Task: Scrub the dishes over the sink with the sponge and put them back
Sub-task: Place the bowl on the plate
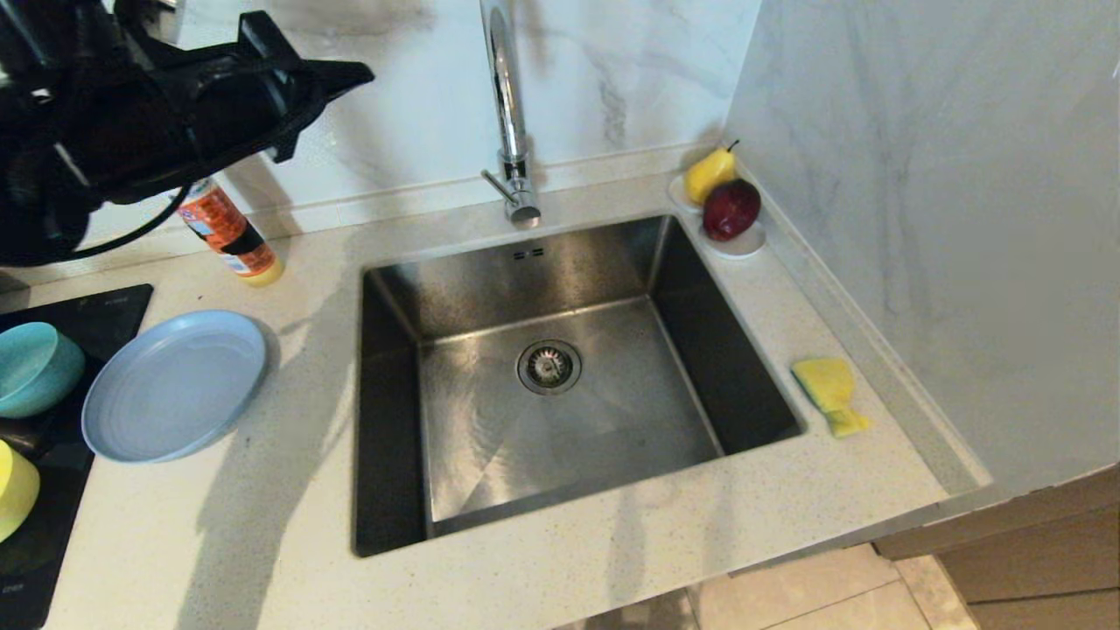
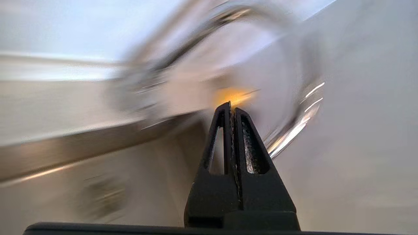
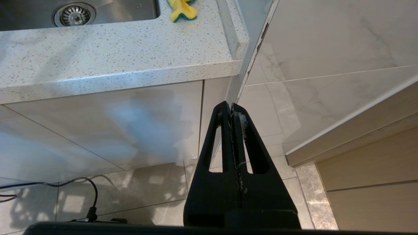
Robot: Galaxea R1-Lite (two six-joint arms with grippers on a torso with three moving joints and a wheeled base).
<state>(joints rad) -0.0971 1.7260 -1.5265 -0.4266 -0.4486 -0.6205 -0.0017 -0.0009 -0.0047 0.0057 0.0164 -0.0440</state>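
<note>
Head view, left tool (image 1: 346,79) closed, empty, raised far from sponge (image 1: 829,394)

Brushed steel sink (image 1: 560,420) — speckled stone counter (image 1: 262,525)

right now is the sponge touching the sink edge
Apart. The head view shows the sponge lying on the counter right of the sink, with a strip of bare counter between it and the rim.
</note>
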